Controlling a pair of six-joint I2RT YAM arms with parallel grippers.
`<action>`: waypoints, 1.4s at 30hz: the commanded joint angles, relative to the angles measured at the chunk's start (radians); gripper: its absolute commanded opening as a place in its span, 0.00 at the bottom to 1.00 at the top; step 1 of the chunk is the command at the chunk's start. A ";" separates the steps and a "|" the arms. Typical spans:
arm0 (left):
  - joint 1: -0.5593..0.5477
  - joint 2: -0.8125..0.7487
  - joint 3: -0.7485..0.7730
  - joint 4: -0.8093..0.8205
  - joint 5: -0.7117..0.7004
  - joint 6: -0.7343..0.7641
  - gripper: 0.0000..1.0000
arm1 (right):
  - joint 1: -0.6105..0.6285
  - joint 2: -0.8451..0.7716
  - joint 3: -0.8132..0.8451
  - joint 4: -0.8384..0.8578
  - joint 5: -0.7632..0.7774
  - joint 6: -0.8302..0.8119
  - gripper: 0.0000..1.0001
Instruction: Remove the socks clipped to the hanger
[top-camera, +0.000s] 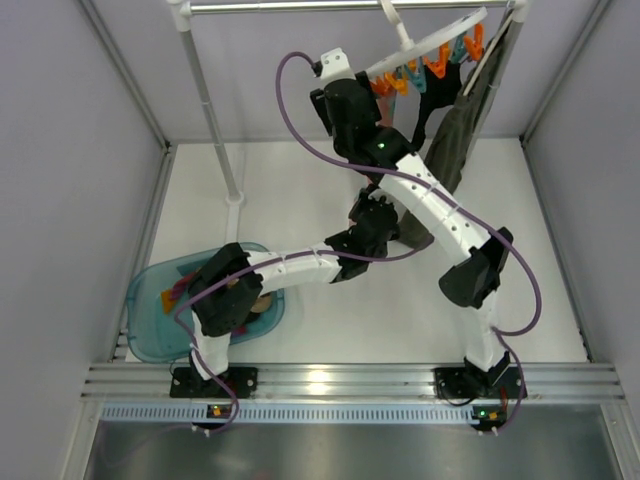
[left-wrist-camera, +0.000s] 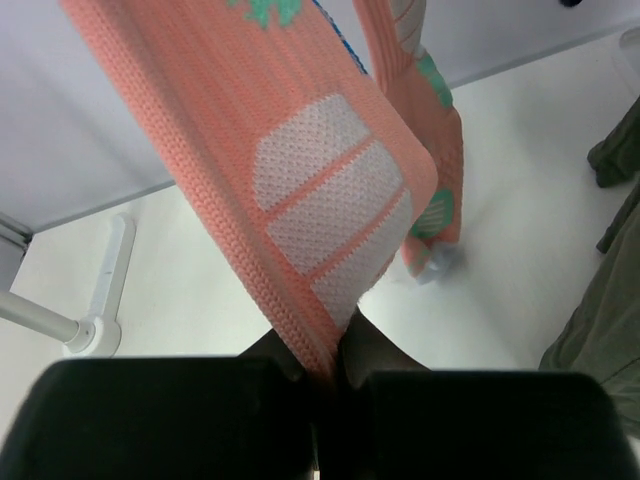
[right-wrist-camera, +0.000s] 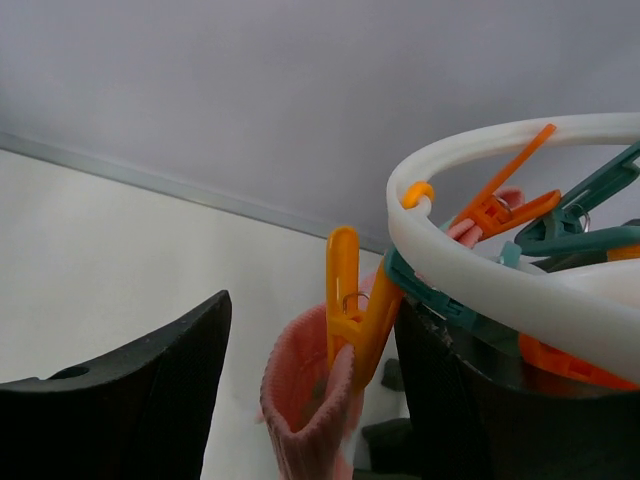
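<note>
The white oval hanger (top-camera: 430, 42) with orange and teal clips hangs from the rail at the top right. My right gripper (right-wrist-camera: 330, 400) is open, one finger on each side of an orange clip (right-wrist-camera: 350, 300). That clip holds the cuff of a pink sock (right-wrist-camera: 305, 410) under the hanger's ring (right-wrist-camera: 480, 270). My left gripper (left-wrist-camera: 335, 355) is shut on the lower end of the same kind of pink sock (left-wrist-camera: 300, 180), which stretches up and away. A second pink sock (left-wrist-camera: 435, 150) hangs behind it. A black sock (top-camera: 428, 105) hangs from the hanger.
A dark olive garment (top-camera: 460, 130) hangs right of the hanger and shows in the left wrist view (left-wrist-camera: 600, 330). A teal basin (top-camera: 150, 310) holding socks sits at the near left. The rack's pole (top-camera: 210, 100) stands at the back left.
</note>
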 joint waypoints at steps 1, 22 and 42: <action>-0.018 -0.061 -0.008 0.027 0.004 -0.013 0.00 | -0.012 -0.003 -0.015 0.134 0.100 -0.050 0.62; -0.016 -0.002 0.016 0.028 0.027 -0.049 0.00 | -0.009 0.069 -0.024 0.386 0.255 -0.197 0.15; 0.022 -0.548 -0.251 -0.721 -0.131 -0.574 0.00 | -0.102 -0.275 -0.352 0.246 -0.765 0.152 0.50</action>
